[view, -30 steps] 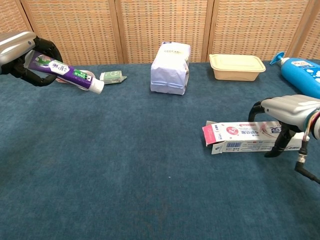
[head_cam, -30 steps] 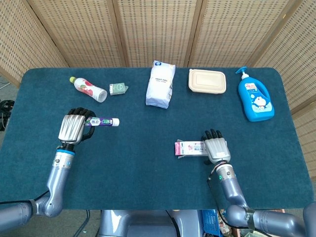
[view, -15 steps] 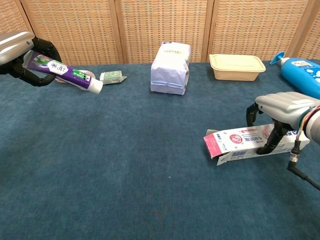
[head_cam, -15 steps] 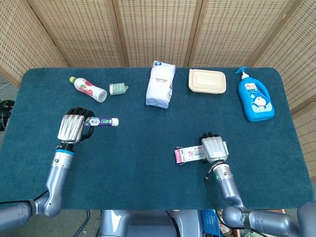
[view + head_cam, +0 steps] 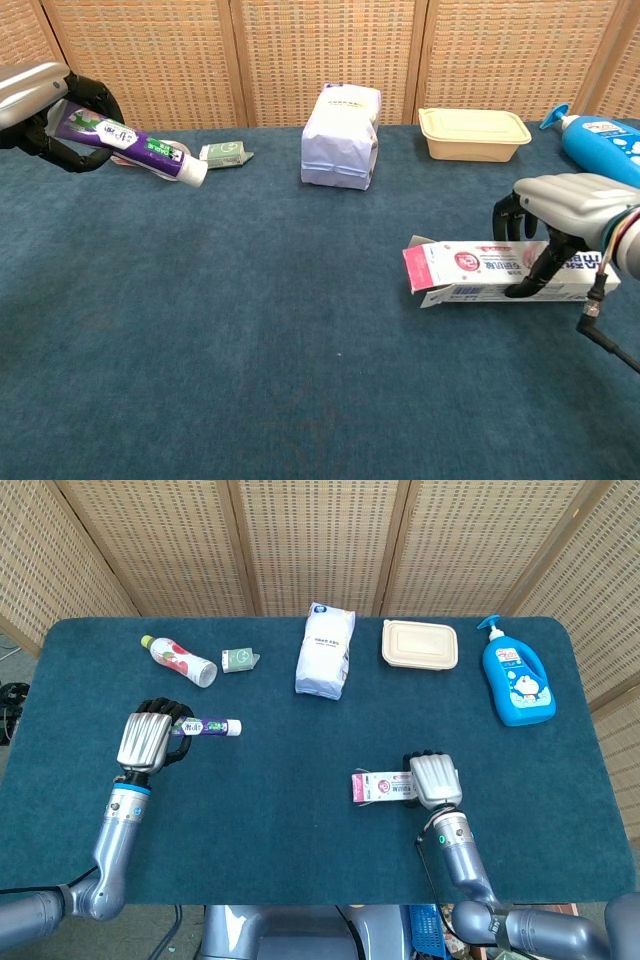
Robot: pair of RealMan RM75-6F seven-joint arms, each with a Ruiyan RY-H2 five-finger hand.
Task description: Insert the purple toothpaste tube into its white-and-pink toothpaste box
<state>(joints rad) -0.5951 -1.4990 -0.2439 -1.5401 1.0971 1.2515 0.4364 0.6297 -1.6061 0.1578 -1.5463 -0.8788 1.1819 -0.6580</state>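
My left hand (image 5: 148,738) (image 5: 45,105) grips the purple toothpaste tube (image 5: 208,726) (image 5: 135,147) above the table at the left, its white cap pointing right. The white-and-pink toothpaste box (image 5: 382,786) (image 5: 485,271) is held by my right hand (image 5: 434,778) (image 5: 572,208), fingers wrapped over its right end. The box's pink open flap faces left toward the tube. The box sits roughly level, just above the cloth; whether it touches the cloth I cannot tell.
Along the back of the blue table (image 5: 300,810) lie a small drink bottle (image 5: 180,660), a green packet (image 5: 239,659), a white pouch (image 5: 324,651), a beige lidded container (image 5: 420,644) and a blue pump bottle (image 5: 516,682).
My right hand closed on the box, lifted and tilted it, then brought it back level. The left hand with the tube barely moved.
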